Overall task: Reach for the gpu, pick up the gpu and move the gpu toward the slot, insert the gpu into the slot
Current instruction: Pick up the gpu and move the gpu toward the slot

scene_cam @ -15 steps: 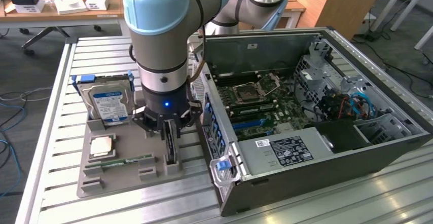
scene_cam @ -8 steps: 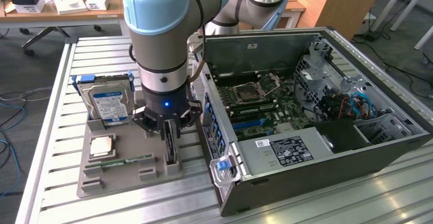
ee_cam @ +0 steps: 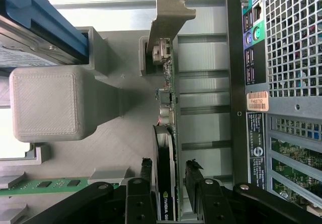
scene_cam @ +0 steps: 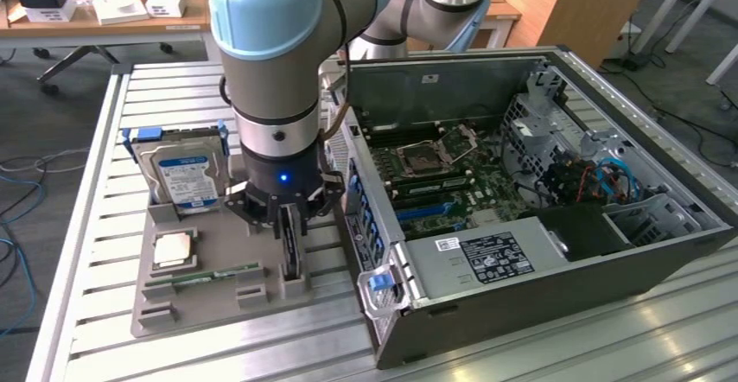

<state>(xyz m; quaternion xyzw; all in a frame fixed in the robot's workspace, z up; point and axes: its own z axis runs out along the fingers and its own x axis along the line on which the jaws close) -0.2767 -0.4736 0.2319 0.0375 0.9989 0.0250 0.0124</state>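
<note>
The gpu [scene_cam: 293, 259] stands on its edge in a holder of the grey fixture tray [scene_cam: 207, 308], at the exterior view's left of the open computer case. My gripper [scene_cam: 292, 226] is lowered over it. In the wrist view the gpu [ee_cam: 165, 151] shows its dark heatsink and its pale end bracket. The gripper [ee_cam: 169, 169] is open, with one black finger [ee_cam: 146, 169] on each side of the card and a small gap to it. The slot [scene_cam: 429, 213], a blue strip, lies on the green motherboard inside the case.
On the tray are a blue-labelled hard drive [scene_cam: 185, 175], a square chip [scene_cam: 173, 248] and a memory stick [scene_cam: 213, 276]. The case's back panel [ee_cam: 292, 32] stands close beside the card. A silver power supply [scene_cam: 485, 257] sits near the slot. A grey block [ee_cam: 48, 100] rises from the tray.
</note>
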